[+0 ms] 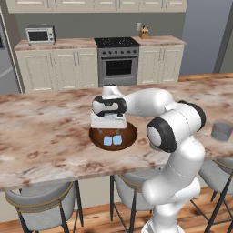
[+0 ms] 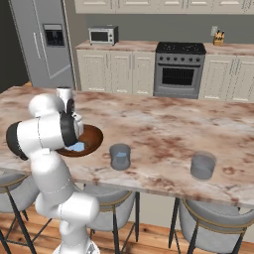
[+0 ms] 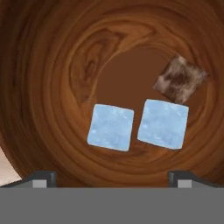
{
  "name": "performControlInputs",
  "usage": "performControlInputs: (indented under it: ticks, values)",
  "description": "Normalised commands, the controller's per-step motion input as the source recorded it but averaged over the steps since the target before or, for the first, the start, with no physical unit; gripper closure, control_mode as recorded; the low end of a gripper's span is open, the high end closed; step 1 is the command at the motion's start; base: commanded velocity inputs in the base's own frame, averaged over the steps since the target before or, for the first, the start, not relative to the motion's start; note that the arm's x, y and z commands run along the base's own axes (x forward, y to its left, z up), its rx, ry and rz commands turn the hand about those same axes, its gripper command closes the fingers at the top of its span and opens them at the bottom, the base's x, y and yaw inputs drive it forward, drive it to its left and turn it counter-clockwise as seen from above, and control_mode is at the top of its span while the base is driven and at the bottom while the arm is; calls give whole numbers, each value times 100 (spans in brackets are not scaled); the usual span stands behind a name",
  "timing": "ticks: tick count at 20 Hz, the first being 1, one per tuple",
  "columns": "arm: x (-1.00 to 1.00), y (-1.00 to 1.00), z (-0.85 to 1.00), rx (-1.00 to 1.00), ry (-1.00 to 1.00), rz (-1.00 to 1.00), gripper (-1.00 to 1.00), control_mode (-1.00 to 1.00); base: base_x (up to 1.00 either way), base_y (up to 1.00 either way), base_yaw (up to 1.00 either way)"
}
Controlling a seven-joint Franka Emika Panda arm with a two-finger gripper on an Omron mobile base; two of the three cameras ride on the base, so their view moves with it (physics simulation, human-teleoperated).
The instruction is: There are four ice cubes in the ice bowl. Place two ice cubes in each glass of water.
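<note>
The gripper hangs just above the ice bowl, jaws spread wide and released, grasping nothing. Directly below and ahead of the jaws lie two ice cubes side by side, a narrow gap between them, the left one sitting between the two tips, the right one partly in line with the right-hand tip. A brownish marbled square lies just beyond the right-hand cube, touching its far corner. The bowl wall curves up all around the jaws. The bowl sits near the worktop's front edge. One glass of water stands near the bowl on bare worktop; the other is well apart, further along the front edge.
</note>
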Motion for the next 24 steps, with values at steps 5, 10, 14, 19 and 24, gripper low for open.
performControlInputs:
  ticks: [5,10,14,19,24]
  values:
    - [18,0,-28,0,0,0,-100,-100,0,0,0]
    - [2,0,-12,0,1,0,-100,-100,0,0,0]
    - [0,0,-16,0,3,0,-100,-100,0,0,0]
    - [-22,0,-8,0,4,0,-100,-100,0,0,0]
    - [-2,0,-5,0,4,0,-100,-100,0,0,0]
